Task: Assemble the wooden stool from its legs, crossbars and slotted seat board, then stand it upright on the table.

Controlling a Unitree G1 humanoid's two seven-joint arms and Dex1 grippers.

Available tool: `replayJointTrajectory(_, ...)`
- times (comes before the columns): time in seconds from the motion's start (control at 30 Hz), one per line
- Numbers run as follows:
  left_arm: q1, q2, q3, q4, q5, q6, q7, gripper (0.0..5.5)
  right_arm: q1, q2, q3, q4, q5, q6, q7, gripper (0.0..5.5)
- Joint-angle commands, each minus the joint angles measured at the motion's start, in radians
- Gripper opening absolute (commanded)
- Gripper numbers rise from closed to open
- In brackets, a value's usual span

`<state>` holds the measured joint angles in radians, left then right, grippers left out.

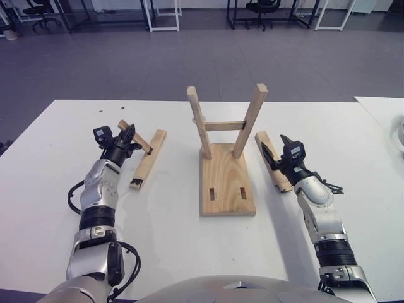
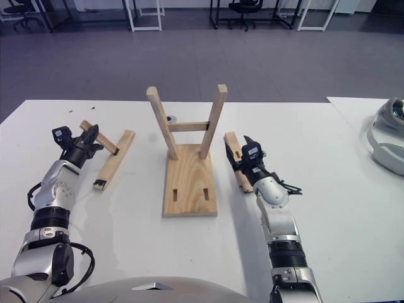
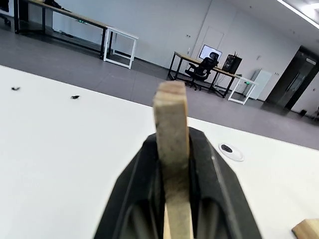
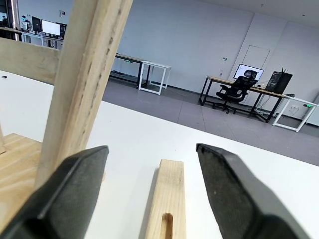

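The slotted seat board [image 1: 227, 183] lies flat mid-table. Two legs [image 1: 200, 123] [image 1: 250, 120] stand in its far slots, joined by a crossbar [image 1: 224, 125]. To its left, my left gripper [image 1: 130, 136] is shut on a thin crossbar [image 1: 144, 144], which sticks out between the fingers [image 3: 209, 169] in the left wrist view. The crossbar stands in the slot of a loose leg [image 1: 149, 159] lying on the table. On the board's right, my right gripper [image 1: 276, 149] is open low over another loose leg [image 1: 281, 182]; its fingers [image 4: 70, 189] straddle that slotted leg [image 4: 167, 199].
The white table [image 1: 57, 189] has bare room at the front and far left. A cable grommet [image 2: 172, 118] sits behind the standing legs. A white headset [image 2: 388, 136] rests on the neighbouring table at the right. Small dark specks [image 1: 101, 112] lie near the back left.
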<state>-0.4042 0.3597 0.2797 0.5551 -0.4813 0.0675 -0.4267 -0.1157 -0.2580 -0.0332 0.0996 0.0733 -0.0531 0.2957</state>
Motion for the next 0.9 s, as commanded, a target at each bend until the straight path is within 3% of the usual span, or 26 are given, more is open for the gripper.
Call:
replayJointTrajectory(0.03, 0.128, 0.069, -0.125, 0.097, 0.218, 0.041, 0.046, 0.39, -0.004, 0.0, -0.002, -0.017, -0.006, -0.002, -0.005, 3.29)
replayJointTrajectory(0.6, 0.258, 0.077, -0.212, 0.312, 0.291, -0.06, 0.045, 0.39, -0.031, -0.013, 0.017, -0.009, -0.027, -0.028, 0.002, 3.29)
replayJointTrajectory(0.77, 0.201, 0.093, -0.132, 0.018, 0.163, -0.103, -0.027, 0.39, -0.039, -0.016, 0.02, -0.013, -0.028, -0.03, 0.003, 3.29)
replayJointTrajectory(0.8, 0.18, 0.108, -0.123, -0.025, 0.157, -0.093, -0.033, 0.76, -0.043, -0.014, 0.02, -0.009, -0.028, -0.032, 0.003, 3.29)
replayJointTrajectory(0.9, 0.138, 0.153, -0.105, -0.071, 0.164, -0.056, -0.054, 1.2, -0.042, -0.007, 0.021, -0.005, -0.033, -0.039, -0.002, 3.29)
